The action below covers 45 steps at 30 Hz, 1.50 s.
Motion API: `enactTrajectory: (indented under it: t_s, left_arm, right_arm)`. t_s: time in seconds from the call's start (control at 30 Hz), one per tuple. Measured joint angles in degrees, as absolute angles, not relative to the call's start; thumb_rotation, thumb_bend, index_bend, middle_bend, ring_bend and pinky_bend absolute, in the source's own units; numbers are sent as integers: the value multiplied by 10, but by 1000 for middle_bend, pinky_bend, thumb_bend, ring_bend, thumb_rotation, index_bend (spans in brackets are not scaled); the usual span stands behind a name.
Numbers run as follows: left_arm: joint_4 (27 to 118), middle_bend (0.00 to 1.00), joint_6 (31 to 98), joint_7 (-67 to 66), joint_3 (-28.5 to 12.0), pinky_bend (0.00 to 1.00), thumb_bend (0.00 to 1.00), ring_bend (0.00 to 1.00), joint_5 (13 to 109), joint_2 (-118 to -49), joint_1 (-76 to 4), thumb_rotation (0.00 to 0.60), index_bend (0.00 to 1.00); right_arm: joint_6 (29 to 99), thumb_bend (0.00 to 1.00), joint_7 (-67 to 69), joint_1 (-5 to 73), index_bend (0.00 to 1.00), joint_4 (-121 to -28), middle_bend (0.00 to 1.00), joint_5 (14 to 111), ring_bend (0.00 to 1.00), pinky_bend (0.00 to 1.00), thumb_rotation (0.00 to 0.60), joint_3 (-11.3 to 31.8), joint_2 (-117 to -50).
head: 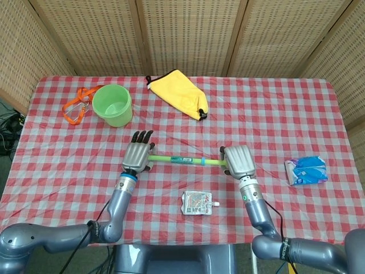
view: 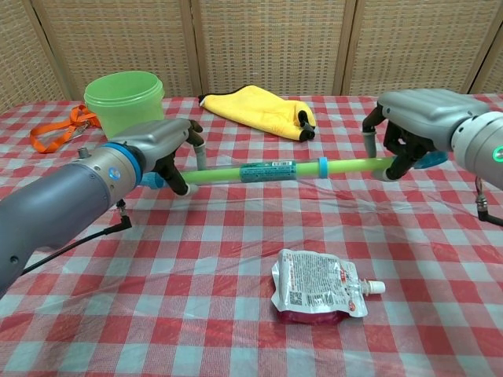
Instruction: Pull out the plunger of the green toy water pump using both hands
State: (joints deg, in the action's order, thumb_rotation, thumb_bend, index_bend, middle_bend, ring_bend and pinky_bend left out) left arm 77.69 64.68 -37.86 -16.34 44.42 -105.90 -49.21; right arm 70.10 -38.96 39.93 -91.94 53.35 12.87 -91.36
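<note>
The green toy water pump (head: 185, 160) (view: 271, 170) is a thin green tube with a printed label and a blue ring, held level above the checked cloth between my two hands. My left hand (head: 137, 156) (view: 161, 149) grips its left end, where a blue tip shows behind the fingers. At the other end my right hand (head: 238, 161) (view: 413, 122) holds the tube with its fingers curled around it. Which end carries the plunger handle is hidden inside the hands.
A green bucket (head: 112, 105) (view: 124, 96) and an orange strap (head: 76, 107) lie at the back left. A yellow bag (head: 179, 93) sits at the back middle. A foil pouch (head: 197, 203) (view: 318, 285) lies near the front. A blue packet (head: 307, 169) rests at the right.
</note>
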Motion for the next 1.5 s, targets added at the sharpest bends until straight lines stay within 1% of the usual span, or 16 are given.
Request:
enactTrajectory:
  t_s: [0.47, 0.9, 1.13, 1.5]
  left_arm:
    - [834, 0, 668, -378, -146, 0, 474, 0, 453, -1007, -458, 600, 671]
    - [896, 0, 700, -388, -125, 0, 475, 0, 464, -964, -427, 600, 673]
    - [908, 0, 705, -382, -120, 0, 478, 0, 469, -948, -413, 600, 673]
    - [901, 0, 700, -377, -119, 0, 477, 0, 471, -938, -408, 600, 676]
  right_arm:
    - [699, 523, -381, 401, 808, -899, 1000, 541, 975, 689, 600, 129, -929]
    - [701, 520, -373, 402, 808, -873, 1000, 544, 975, 689, 600, 139, -933]
    - [699, 520, -370, 402, 808, -861, 1000, 541, 975, 689, 600, 145, -934]
    - [695, 518, -371, 400, 808, -844, 1000, 521, 975, 688, 600, 153, -930]
